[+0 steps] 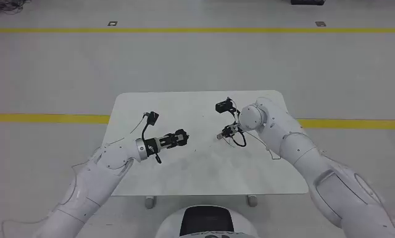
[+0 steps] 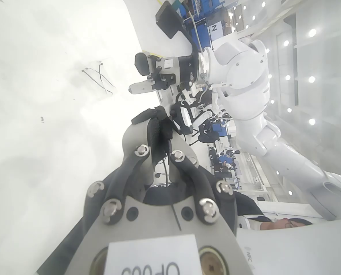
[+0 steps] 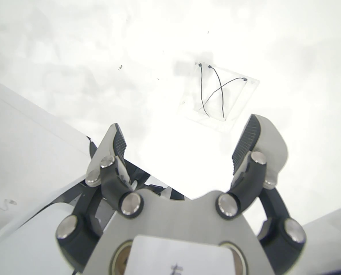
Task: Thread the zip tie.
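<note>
My right hand (image 3: pixel 184 128) hangs wide open, empty, near the crossed zip ties (image 3: pixel 213 90) on the worktop (image 3: pixel 72 44). My left hand (image 2: pixel 156 118), farther from them, is closed on another zip tie.

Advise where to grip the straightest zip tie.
Probably grip the zip tie on the strap just below its head, from straight above: it lies flat, and that stretch is clear, while another tie crosses its tail.
</note>
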`<state>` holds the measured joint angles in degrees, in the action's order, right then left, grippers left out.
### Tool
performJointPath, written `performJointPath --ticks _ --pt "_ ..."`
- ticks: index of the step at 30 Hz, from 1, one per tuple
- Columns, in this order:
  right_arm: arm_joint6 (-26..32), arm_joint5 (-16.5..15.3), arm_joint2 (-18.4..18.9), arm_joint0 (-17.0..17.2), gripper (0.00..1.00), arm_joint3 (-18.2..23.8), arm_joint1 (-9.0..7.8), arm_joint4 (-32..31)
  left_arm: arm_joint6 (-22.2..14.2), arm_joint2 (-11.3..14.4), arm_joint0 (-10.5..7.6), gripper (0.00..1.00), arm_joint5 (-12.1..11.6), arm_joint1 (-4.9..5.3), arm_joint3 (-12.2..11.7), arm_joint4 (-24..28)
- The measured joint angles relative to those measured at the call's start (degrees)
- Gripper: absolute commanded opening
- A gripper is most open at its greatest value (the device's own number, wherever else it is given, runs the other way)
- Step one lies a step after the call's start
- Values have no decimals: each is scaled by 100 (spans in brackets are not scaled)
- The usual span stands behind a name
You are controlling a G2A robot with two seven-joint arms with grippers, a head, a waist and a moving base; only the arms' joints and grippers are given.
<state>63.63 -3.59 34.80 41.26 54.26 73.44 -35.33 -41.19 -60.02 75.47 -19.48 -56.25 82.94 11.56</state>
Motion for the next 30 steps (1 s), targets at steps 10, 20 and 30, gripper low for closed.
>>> performJointPath --ticks 10,20,30 --pt "-118 -238 -571 -234 100 -638 384 -435 0 0 0 0 0 0 0 0" --pt "-327 -348 -596 -143 100 -655 378 -587 0 0 0 0 0 0 0 0" --pt "-482 -509 -631 -74 100 -637 370 -807 0 0 0 0 0 0 0 0"
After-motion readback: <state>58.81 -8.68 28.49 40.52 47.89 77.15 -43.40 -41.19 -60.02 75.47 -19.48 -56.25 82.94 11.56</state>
